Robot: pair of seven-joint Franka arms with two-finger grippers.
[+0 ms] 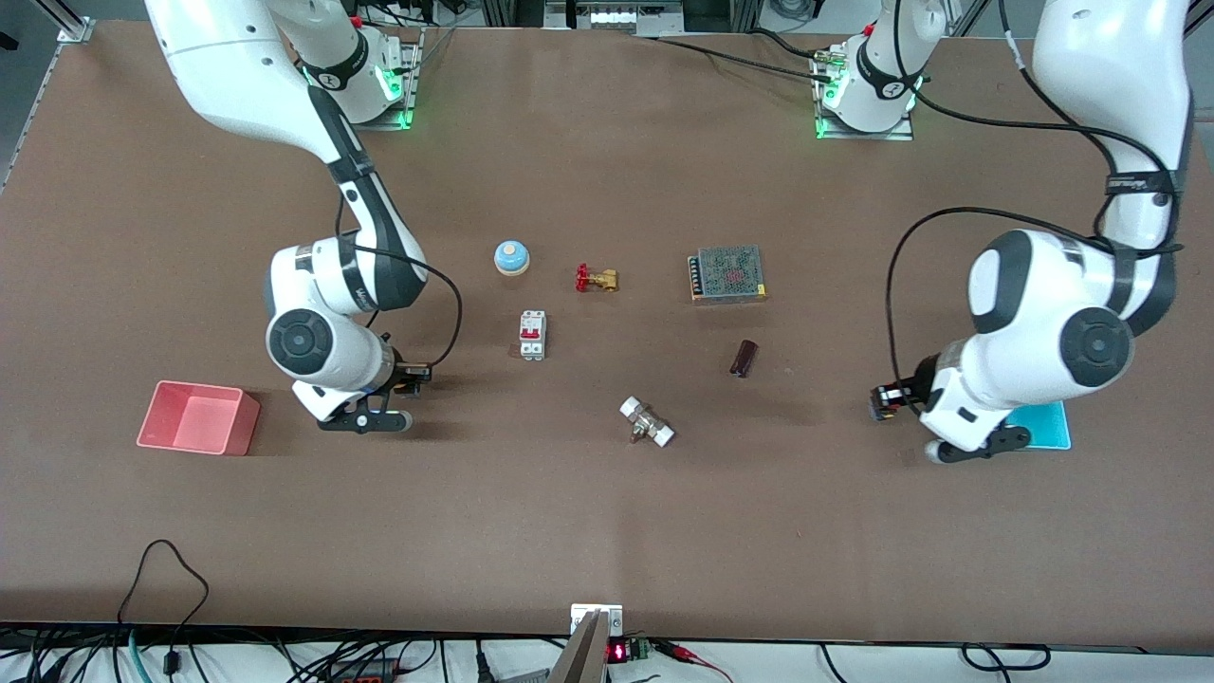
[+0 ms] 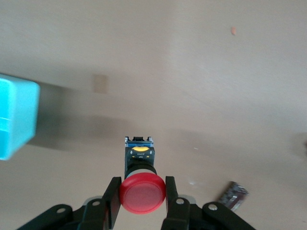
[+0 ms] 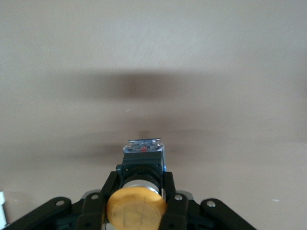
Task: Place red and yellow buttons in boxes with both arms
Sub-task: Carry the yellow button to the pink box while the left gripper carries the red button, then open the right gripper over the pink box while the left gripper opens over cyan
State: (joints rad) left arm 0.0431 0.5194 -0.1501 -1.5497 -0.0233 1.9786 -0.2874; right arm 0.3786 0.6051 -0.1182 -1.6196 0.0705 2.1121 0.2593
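My left gripper [image 2: 142, 184] is shut on the red button [image 2: 142, 193] and grips its round cap between both fingers. In the front view this gripper [image 1: 887, 402] hangs over bare table beside the cyan box [image 1: 1043, 424], which the arm partly hides. The cyan box also shows in the left wrist view [image 2: 17, 117]. My right gripper [image 3: 139, 184] is shut on the yellow button [image 3: 136, 209], whose black body points away from the camera. In the front view this gripper [image 1: 413, 376] is over bare table beside the pink-red box [image 1: 197, 417].
In the middle of the table lie a light-blue dome [image 1: 511, 256], a brass valve with a red handle [image 1: 596, 279], a white-and-red breaker [image 1: 532, 335], a mesh-covered metal unit [image 1: 727, 273], a small dark cylinder [image 1: 744, 358] and a white fitting [image 1: 647, 423].
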